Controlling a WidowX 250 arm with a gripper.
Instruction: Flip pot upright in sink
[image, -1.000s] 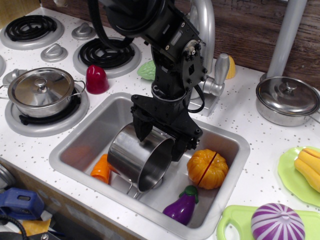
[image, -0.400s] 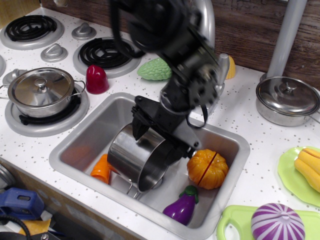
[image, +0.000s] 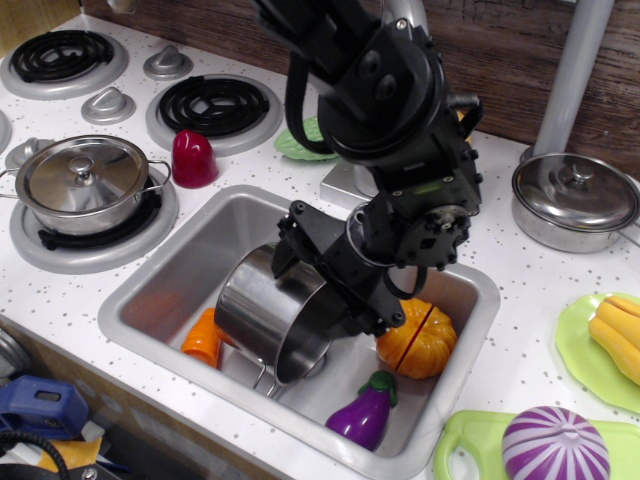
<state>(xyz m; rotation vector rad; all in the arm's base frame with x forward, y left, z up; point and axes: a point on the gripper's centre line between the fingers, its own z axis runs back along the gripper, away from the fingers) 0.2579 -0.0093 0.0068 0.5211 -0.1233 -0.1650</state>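
The shiny steel pot (image: 265, 315) lies on its side in the sink (image: 190, 262), its mouth facing down and to the front right, leaning against an orange toy (image: 203, 338). My black gripper (image: 335, 278) reaches down over the pot's upper side. One finger sits by the pot's far left edge and the other by its rim near the pumpkin. The jaws stand wide apart, astride the pot's wall, and I see no firm pinch. The arm hides the back of the sink.
An orange pumpkin (image: 420, 340) and a purple eggplant (image: 365, 408) lie in the sink right of the pot. Lidded steel pots stand on the left burner (image: 80, 182) and at the right (image: 575, 198). A red toy (image: 193, 157) and a green vegetable (image: 298, 142) sit behind the sink.
The arm and wrist have swung to the right and turned over the sink. The fingers stay at the pot, slightly lower at the right. The pot has not moved.
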